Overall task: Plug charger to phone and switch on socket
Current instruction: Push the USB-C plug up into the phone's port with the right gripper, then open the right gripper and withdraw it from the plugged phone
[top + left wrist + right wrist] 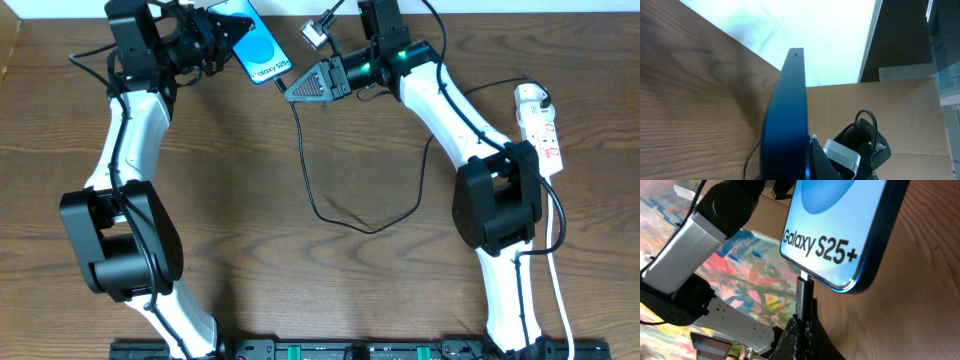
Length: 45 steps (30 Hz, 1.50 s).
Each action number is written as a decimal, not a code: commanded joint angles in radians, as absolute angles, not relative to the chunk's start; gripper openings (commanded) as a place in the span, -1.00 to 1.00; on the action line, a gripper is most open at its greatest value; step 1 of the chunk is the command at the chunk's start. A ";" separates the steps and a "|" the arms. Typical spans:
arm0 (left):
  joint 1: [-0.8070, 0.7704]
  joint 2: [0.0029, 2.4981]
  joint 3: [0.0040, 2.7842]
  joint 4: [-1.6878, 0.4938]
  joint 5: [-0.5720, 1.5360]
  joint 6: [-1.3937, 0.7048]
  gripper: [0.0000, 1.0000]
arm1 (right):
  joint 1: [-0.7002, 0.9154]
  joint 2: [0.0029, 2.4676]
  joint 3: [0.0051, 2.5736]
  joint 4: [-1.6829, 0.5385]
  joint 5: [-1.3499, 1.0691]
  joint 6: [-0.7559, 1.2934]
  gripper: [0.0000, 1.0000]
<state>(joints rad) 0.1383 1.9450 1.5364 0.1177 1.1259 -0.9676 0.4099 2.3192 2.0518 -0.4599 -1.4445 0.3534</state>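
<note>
Right gripper [292, 90] pinches the charger [804, 299] tip against the phone [262, 48] port; left gripper [230, 36] clamps the phone, tilted. You're plugging: push straight in, then switch the socket [540, 125], well right.

Phone [840, 230] blue, black text; charger [804, 297] black; socket [541, 125] white, red marks.

The phone [840, 230] screen reads "Galaxy S25+"; overhead, seemingly the same text.

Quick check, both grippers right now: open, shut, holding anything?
Left gripper: shut on the phone.
Right gripper: shut on the charger, its connector at the phone's bottom edge.
</note>
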 commanded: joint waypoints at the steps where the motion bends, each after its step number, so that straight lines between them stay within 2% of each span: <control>1: 0.118 1.919 1.554 0.114 1.227 -0.924 -0.86 | 0.416 2.291 2.068 -0.414 -1.435 0.394 -0.98; 33: 0.077 1.919 1.554 0.115 1.267 -0.925 -0.85 | 0.424 2.291 2.068 -0.374 -1.390 0.450 -0.98; 36: 0.080 1.919 1.554 0.115 1.249 -0.925 -0.85 | 0.424 2.291 2.068 -0.391 -1.391 0.449 -0.88; 40: 0.092 1.919 1.554 0.115 1.240 -0.916 -0.86 | 0.419 2.291 2.068 -0.417 -1.391 0.449 -0.66; 45: 0.126 1.919 1.554 0.114 1.242 -0.890 -0.86 | 0.393 2.291 2.068 -0.424 -1.396 0.448 -0.50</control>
<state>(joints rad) 0.1131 1.9450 1.5375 0.1123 1.1652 -0.9222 0.4168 2.3192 2.0521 -0.4282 -1.4246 0.4557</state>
